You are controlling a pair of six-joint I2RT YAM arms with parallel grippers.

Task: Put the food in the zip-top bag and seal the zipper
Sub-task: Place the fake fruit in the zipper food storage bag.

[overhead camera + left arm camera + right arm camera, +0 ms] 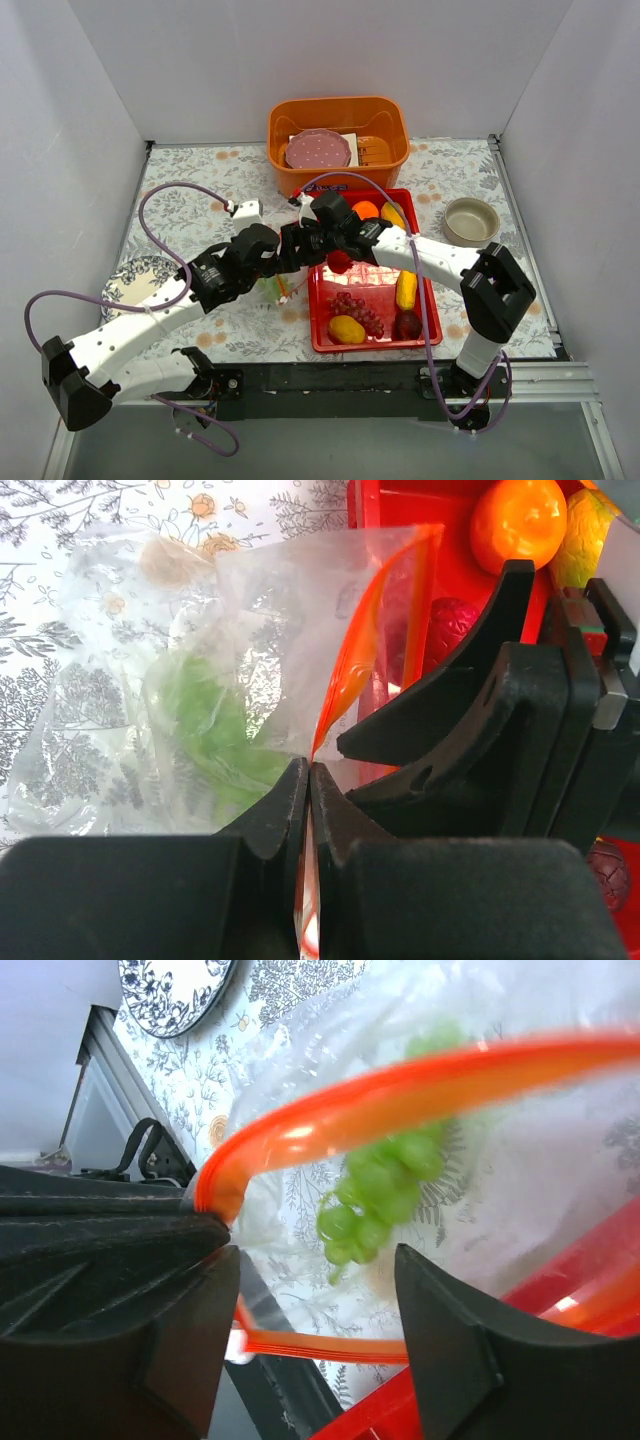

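Note:
The clear zip-top bag (150, 680) lies on the floral cloth just left of the red tray (375, 345). Green grapes (215, 730) are inside it and also show in the right wrist view (385, 1195). My left gripper (308, 775) is shut on the orange-red zipper (355, 670) at the bag's mouth. My right gripper (320, 1330) is open at the bag's mouth, with the zipper (400, 1090) arching above it and its lower strip running between the fingers. In the tray lie an orange (365, 210), yellow mangoes (347, 329), purple grapes (358, 310), a banana-like piece (405, 290) and red pieces (408, 324).
An orange basket (337, 112) holding a pink plate (318, 150) stands at the back. A beige bowl (471, 220) sits at the right, and a floral plate (135, 280) at the left. Both arms cross close together over the table's middle. White walls enclose the table.

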